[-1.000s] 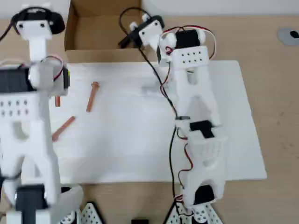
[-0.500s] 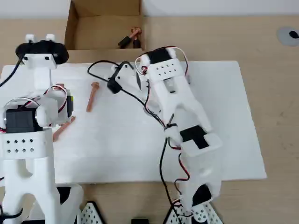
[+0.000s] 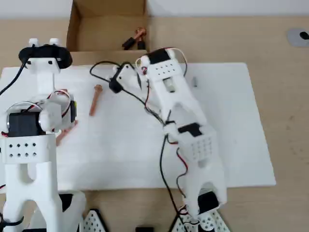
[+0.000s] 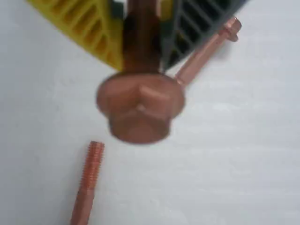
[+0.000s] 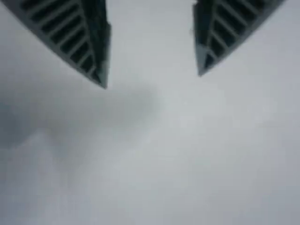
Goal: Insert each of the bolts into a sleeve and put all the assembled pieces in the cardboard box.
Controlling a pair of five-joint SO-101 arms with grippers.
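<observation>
My left gripper [image 4: 143, 61] is shut on a copper bolt [image 4: 139, 110], gripping its shank between the yellow and the dark finger with the hex head pointing down over the white mat [image 3: 231, 125]. Two more bolts lie loose on the mat [image 3: 95, 100] [image 3: 65, 134]; in the left wrist view they lie beside the held one [image 4: 206, 49] [image 4: 89, 180]. My right gripper [image 5: 151, 78] is open with nothing between its fingers, hanging over bare mat. The right arm [image 3: 166, 84] stands just in front of the cardboard box [image 3: 73, 29]. Assembled pieces [image 3: 135, 38] lie in the box's right corner.
A small grey sleeve-like piece [image 3: 194, 82] lies on the mat to the right of the right arm. The left arm [image 3: 29, 140] covers the mat's left edge. A black cable [image 3: 104, 72] loops over the mat near the box.
The right arm has drawn back from the box to above the mat, leaving an assembled piece in the box. The left arm has shifted and settled at the mat's left side.
</observation>
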